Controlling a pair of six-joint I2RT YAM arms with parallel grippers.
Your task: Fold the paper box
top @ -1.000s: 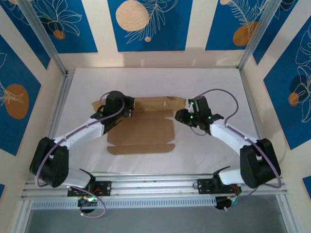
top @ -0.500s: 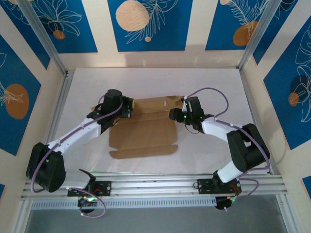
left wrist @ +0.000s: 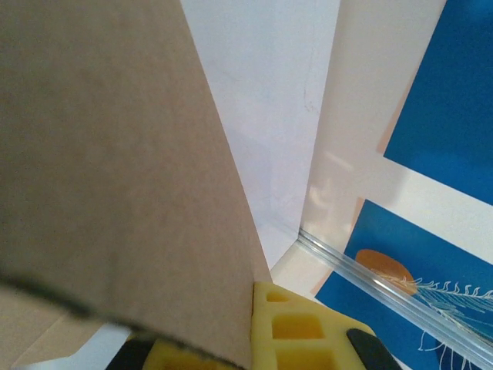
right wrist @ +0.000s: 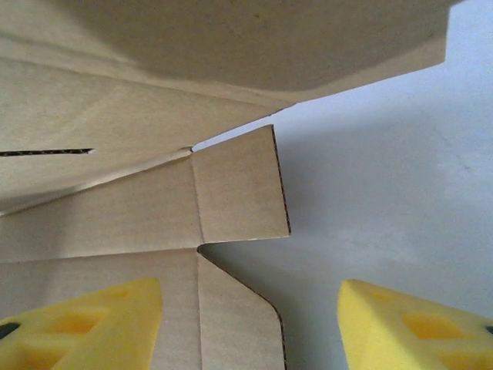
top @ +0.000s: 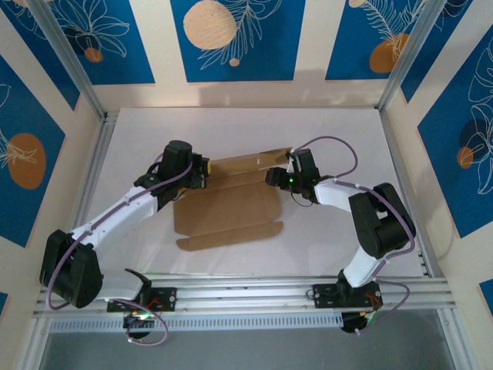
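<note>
Looking down from overhead, finds the paper box [top: 227, 210] near the middle of the white table [top: 347, 131], between the two arms. Lies half unfolded: base panel flat, narrow front flap toward the arm bases, long rear panel lifted along the far edge. Places the left gripper [top: 199, 171] at the left end of that rear panel, touching it, and the right gripper [top: 271, 177] at the box's far right corner, just beside the cardboard. Cannot tell either grip from this height.

Switching to the left wrist, meets a broad brown face of the paper box [left wrist: 115, 154] tilted across the left half, its blurred near edge crossing the fingers. Shows one yellow finger [left wrist: 300, 335] right against the panel's edge at the bottom, clenched tight and pinching the cardboard. Beyond, takes in bare table, a blue and cream wall panel [left wrist: 431, 100] and a metal frame rail [left wrist: 370, 270].

Turning to the right wrist, sees both yellow fingers [right wrist: 92, 327] spread wide and released, grasping nothing. Sets the left one over cardboard and the right one over bare table. Between and ahead of them, shows a rounded flap [right wrist: 231, 308], a small square tab [right wrist: 239, 189] jutting to the right, and a raised panel [right wrist: 231, 46] overhanging the top.
</note>
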